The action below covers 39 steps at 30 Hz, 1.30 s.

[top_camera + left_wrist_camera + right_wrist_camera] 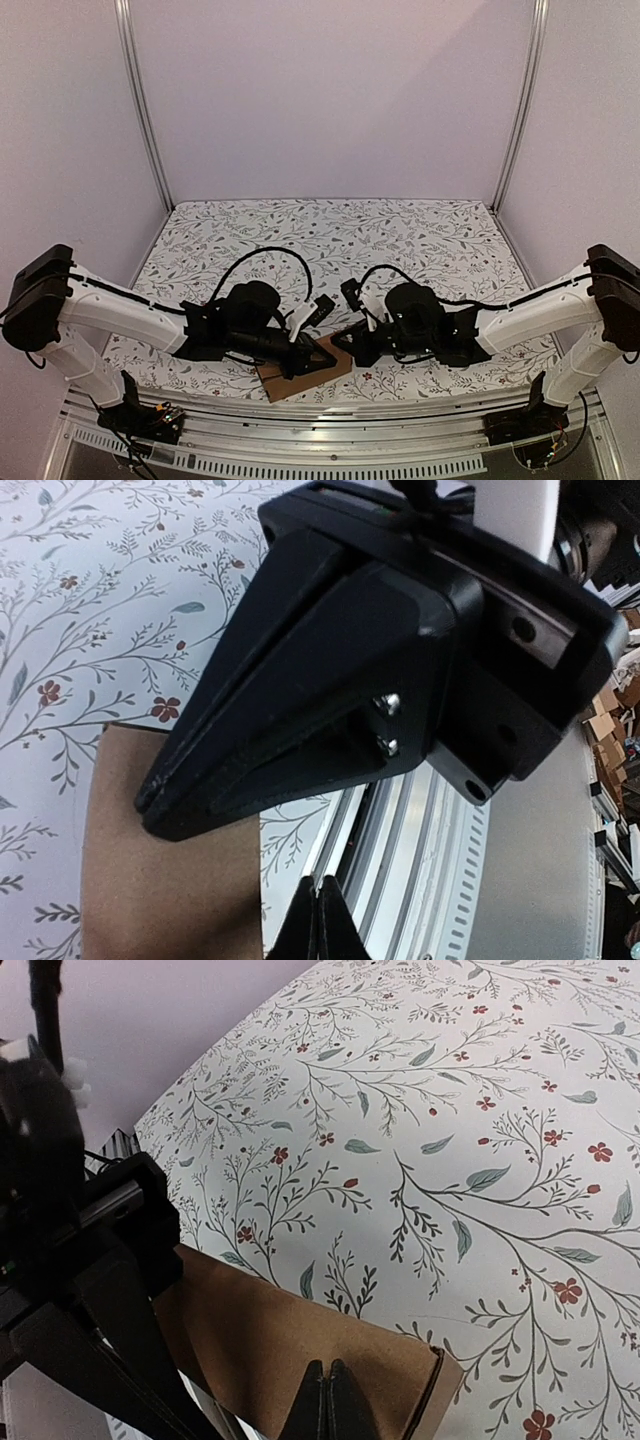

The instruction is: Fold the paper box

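Note:
The paper box is a closed brown cardboard shape with some height, lying at the near edge of the table, between the two arms. My right gripper is shut, its tips resting on or just over the box's top face with nothing between them. An open end of the box shows to the right of those tips. My left gripper is also shut and empty, its tips at the box, next to the right gripper's tips. In the top view the left gripper and right gripper nearly meet above the box.
A floral cloth covers the table. An aluminium rail runs along the near edge, close to the box. The right arm's black gripper body fills much of the left wrist view. Pale walls and metal posts enclose the table.

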Each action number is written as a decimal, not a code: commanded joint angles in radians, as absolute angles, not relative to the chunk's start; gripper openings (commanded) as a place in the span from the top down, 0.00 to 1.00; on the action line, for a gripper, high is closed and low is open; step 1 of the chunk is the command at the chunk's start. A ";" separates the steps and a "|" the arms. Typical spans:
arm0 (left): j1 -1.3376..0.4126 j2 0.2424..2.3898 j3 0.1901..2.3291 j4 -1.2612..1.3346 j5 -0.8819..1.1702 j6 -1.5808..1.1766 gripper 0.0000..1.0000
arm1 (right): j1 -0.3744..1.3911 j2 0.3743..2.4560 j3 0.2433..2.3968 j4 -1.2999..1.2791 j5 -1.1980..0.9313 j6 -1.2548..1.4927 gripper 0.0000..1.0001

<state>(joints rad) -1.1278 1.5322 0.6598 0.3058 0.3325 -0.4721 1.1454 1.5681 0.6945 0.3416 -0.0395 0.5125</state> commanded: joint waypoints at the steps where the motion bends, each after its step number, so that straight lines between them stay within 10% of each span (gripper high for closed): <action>1: -1.143 1.583 0.650 0.169 0.299 -0.462 1.00 | 1.151 1.644 0.601 0.355 -0.045 0.589 1.00; 25: -1.166 1.514 0.819 -0.069 0.158 -0.474 1.00 | 1.191 1.621 0.624 0.314 0.055 0.555 1.00; 39: -1.175 1.114 0.706 -0.218 -0.102 -0.621 1.00 | 1.203 1.624 0.626 0.306 0.064 0.546 1.00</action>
